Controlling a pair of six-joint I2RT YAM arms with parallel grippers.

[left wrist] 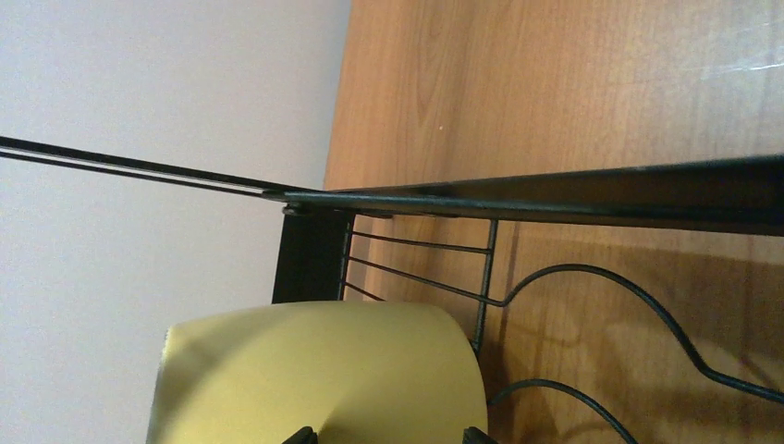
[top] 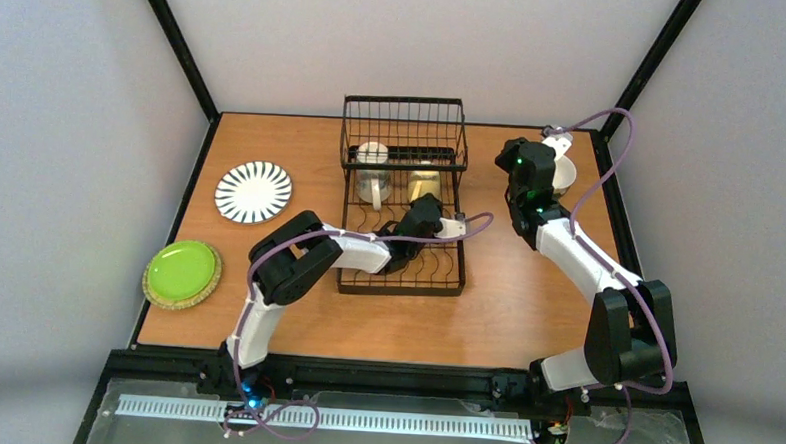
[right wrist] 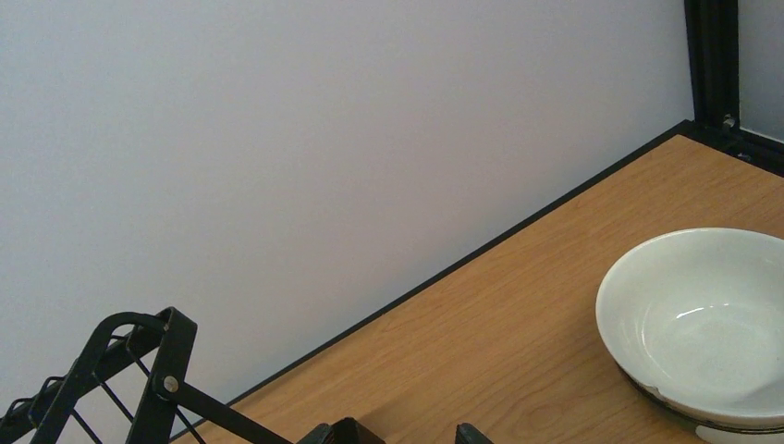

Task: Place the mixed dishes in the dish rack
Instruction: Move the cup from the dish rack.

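The black wire dish rack [top: 403, 247] stands mid-table, its taller basket section at the far end. A cream mug [top: 371, 171] and a yellow mug [top: 424, 183] stand at that end. My left gripper [top: 423, 207] reaches into the rack just before the yellow mug [left wrist: 314, 379]. Its fingertips [left wrist: 299, 435] are spread apart against the mug's side, and the gripper [left wrist: 387, 435] is open. My right gripper [top: 524, 160] is open and empty [right wrist: 409, 433] over bare table, left of the cream bowl [right wrist: 703, 324], which also shows in the top view [top: 566, 175]. No teal-and-white cup shows.
The black-and-white striped plate [top: 253, 191] lies at the left. The lime-green plate [top: 180, 270] sits on the tan plate [top: 209, 284] near the left edge. The rack's top rail [left wrist: 555, 194] crosses the left wrist view. The enclosure's black corner post [right wrist: 712, 65] stands behind the bowl.
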